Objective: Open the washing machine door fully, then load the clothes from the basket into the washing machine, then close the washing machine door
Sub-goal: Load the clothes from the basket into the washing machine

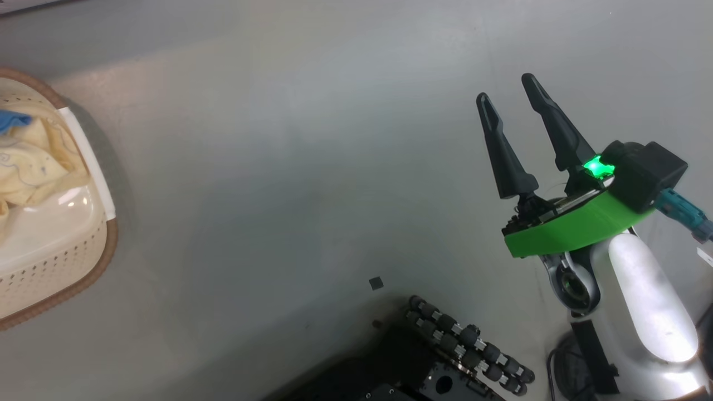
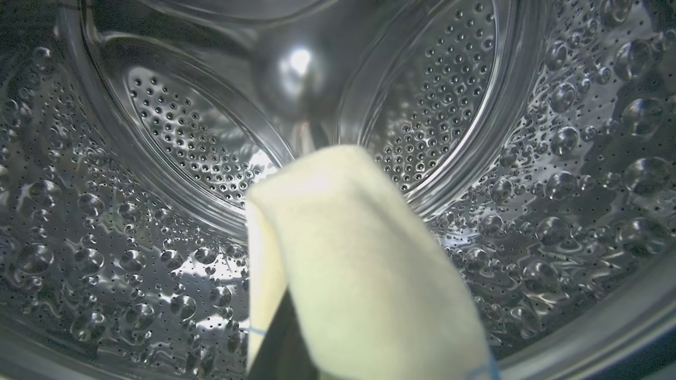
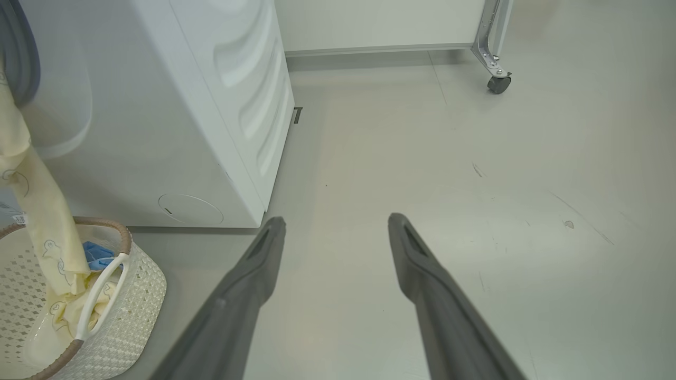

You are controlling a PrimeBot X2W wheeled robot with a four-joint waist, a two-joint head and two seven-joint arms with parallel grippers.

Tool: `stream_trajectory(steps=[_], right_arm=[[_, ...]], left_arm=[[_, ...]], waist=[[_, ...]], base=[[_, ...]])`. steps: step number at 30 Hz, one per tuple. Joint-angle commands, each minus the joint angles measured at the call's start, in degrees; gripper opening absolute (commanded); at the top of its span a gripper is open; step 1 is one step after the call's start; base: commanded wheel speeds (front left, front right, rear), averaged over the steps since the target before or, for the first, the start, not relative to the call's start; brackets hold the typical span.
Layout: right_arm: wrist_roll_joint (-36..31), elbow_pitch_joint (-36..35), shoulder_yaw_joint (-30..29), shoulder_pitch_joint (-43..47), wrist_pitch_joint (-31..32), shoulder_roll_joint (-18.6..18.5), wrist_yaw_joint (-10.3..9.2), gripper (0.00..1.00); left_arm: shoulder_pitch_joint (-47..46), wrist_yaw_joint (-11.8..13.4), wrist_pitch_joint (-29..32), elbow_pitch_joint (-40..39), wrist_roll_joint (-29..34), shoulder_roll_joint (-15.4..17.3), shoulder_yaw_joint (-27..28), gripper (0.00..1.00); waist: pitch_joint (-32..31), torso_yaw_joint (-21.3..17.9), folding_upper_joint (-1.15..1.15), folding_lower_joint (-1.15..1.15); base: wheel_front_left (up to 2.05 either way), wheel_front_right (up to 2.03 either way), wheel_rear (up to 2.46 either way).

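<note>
The left end effector (image 2: 288, 332) is inside the washing machine's (image 3: 158, 105) shiny steel drum (image 2: 158, 132). Its fingers are pinched together on the clothes (image 2: 359, 264). The soft yellow cloth lies over the fingers and hides most of them. The holes and bumps of the drum are all around it, and the back of the drum is just ahead.

The right end effector (image 1: 506, 89) hangs over the grey floor (image 1: 278, 167) with its two dark fingers wide apart and nothing between them. The white washing machine is ahead of it and to its left. The basket (image 3: 137, 295) sits on the floor, well off to its left, just in front of the machine. Part of the clothes is in the basket with a blue patch showing. The rest goes up in a long strip towards the front of the machine.
</note>
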Motion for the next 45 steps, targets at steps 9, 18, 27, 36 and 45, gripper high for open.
stream_trajectory(steps=[9,18,27,36,45], right_arm=[[0.6,-1.0,0.5,0.5,-0.5,-0.4,0.20,1.00],[-0.4,-1.5,-0.9,0.2,-0.5,-0.4,0.20,1.00],[-2.0,-2.2,-3.0,0.3,-0.5,-0.4,0.20,1.00],[-4.7,-2.6,-6.0,1.4,-0.5,-0.4,0.20,1.00],[-7.3,-2.7,-8.4,2.6,-0.3,-0.4,0.20,1.00]], left_arm=[[-2.1,3.8,2.4,4.6,-1.3,0.4,1.8,1.00],[1.7,8.8,2.7,0.8,-0.3,-0.8,1.2,1.00],[12.1,13.7,2.7,-7.2,-2.3,-3.0,2.4,1.00],[28.5,18.4,-3.3,-18.3,-5.3,-5.3,5.5,1.00],[41.7,20.9,-10.1,-26.5,-5.8,-8.9,5.2,1.00]], waist=[[0.9,0.5,0.00,0.00],[0.4,2.9,0.00,0.00],[-1.8,6.1,0.00,0.00],[-6.5,9.6,0.00,0.00],[-11.5,13.2,0.00,0.00]], base=[[0.00,0.00,0.00],[0.00,0.00,0.00],[0.00,0.00,0.00],[0.00,0.00,0.00],[0.00,0.00,0.00]])
